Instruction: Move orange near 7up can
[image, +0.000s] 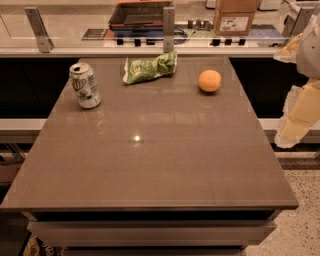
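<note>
The orange (209, 80) sits on the brown table (150, 165) at the far right. The 7up can (85, 85) stands upright at the far left of the table, well apart from the orange. My gripper (295, 120) is a pale yellow-white shape at the right edge of the camera view, beyond the table's right edge and off to the right of the orange. It holds nothing that I can see.
A crumpled green snack bag (150, 68) lies at the back of the table between the can and the orange. Behind the table runs a counter with a cardboard box (235, 16) and a dark tray (140, 14). Speckled floor (300, 215) shows at the lower right.
</note>
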